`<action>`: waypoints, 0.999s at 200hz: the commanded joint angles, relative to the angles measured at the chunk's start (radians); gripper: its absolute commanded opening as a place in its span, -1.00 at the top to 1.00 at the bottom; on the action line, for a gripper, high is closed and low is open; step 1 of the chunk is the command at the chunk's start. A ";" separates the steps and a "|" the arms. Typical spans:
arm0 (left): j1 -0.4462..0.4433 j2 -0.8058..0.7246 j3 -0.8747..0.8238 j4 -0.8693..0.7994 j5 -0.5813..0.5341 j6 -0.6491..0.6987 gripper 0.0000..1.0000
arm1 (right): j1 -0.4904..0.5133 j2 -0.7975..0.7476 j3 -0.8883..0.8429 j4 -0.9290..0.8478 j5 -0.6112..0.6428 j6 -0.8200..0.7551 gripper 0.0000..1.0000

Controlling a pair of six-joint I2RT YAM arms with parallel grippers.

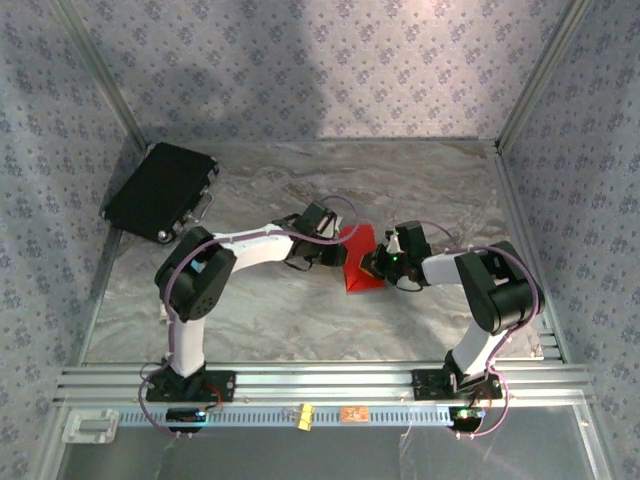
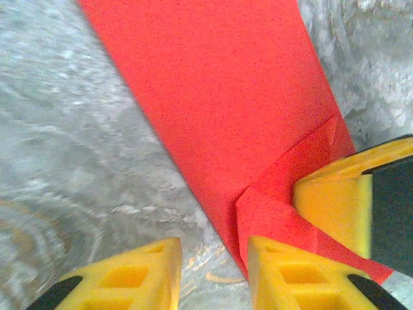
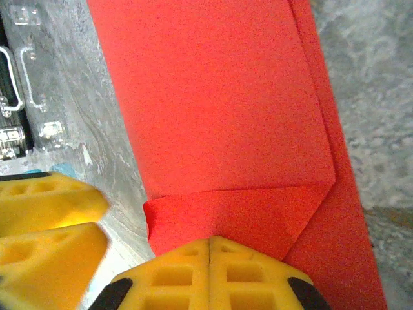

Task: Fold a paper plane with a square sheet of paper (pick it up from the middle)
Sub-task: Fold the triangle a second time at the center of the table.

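Right gripper [image 3: 210, 250] clenched, pressed folded corner of thin bright red square paper sheet [image 3: 219, 97]; left gripper [image 2: 213, 261] moved, partly open. Uneven push might slide it, skewing crease.

Left wrist: red paper [image 2: 219, 110] runs off the top edge. The left hand [image 2: 213, 248] is cropped at the bottom, fingers only part seen.

Right wrist: the right hand [image 3: 210, 248] has its tips pressed together on the fold (paper between them or only under them, cannot tell). The left hand's fingers [image 3: 51, 206] are blurred. The black case [image 3: 6, 84] is cut by the left edge.

Top view: the two hands hide part of the paper, and its folds are too small to read.
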 commanded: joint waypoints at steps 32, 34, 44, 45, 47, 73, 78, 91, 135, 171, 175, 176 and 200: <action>-0.013 -0.047 0.026 0.027 0.245 -0.112 0.87 | 0.011 -0.002 -0.037 -0.055 0.093 0.070 1.00; -0.014 -0.045 0.026 0.029 0.252 -0.115 0.88 | 0.011 -0.002 -0.036 -0.054 0.093 0.071 1.00; -0.019 -0.035 0.026 0.040 0.302 -0.129 0.92 | 0.012 0.001 -0.037 -0.047 0.089 0.074 1.00; -0.019 -0.034 0.026 0.041 0.307 -0.130 0.92 | 0.012 0.001 -0.036 -0.046 0.089 0.073 1.00; -0.021 -0.032 0.026 0.043 0.316 -0.131 0.91 | 0.011 0.002 -0.037 -0.046 0.089 0.075 1.00; -0.034 -0.002 0.025 0.072 0.392 -0.160 0.94 | 0.013 0.003 -0.038 -0.038 0.087 0.081 1.00; -0.036 0.003 0.030 0.070 0.396 -0.164 0.94 | 0.013 0.004 -0.039 -0.037 0.086 0.081 1.00; -0.038 0.021 0.037 0.065 0.410 -0.168 0.94 | 0.014 0.005 -0.039 -0.036 0.085 0.080 1.00; -0.042 0.076 0.075 0.015 0.433 -0.165 0.96 | 0.013 -0.003 -0.045 -0.039 0.091 0.081 1.00; -0.050 0.105 0.087 -0.013 0.411 -0.159 0.95 | 0.015 -0.003 -0.044 -0.036 0.088 0.079 1.00; -0.049 0.108 0.088 -0.013 0.411 -0.158 0.95 | 0.015 -0.002 -0.044 -0.036 0.086 0.080 1.00; -0.050 0.109 0.089 -0.013 0.410 -0.159 0.95 | 0.015 -0.002 -0.044 -0.036 0.086 0.081 1.00; -0.051 0.125 0.090 -0.031 0.400 -0.150 0.95 | 0.015 -0.004 -0.043 -0.038 0.085 0.079 1.00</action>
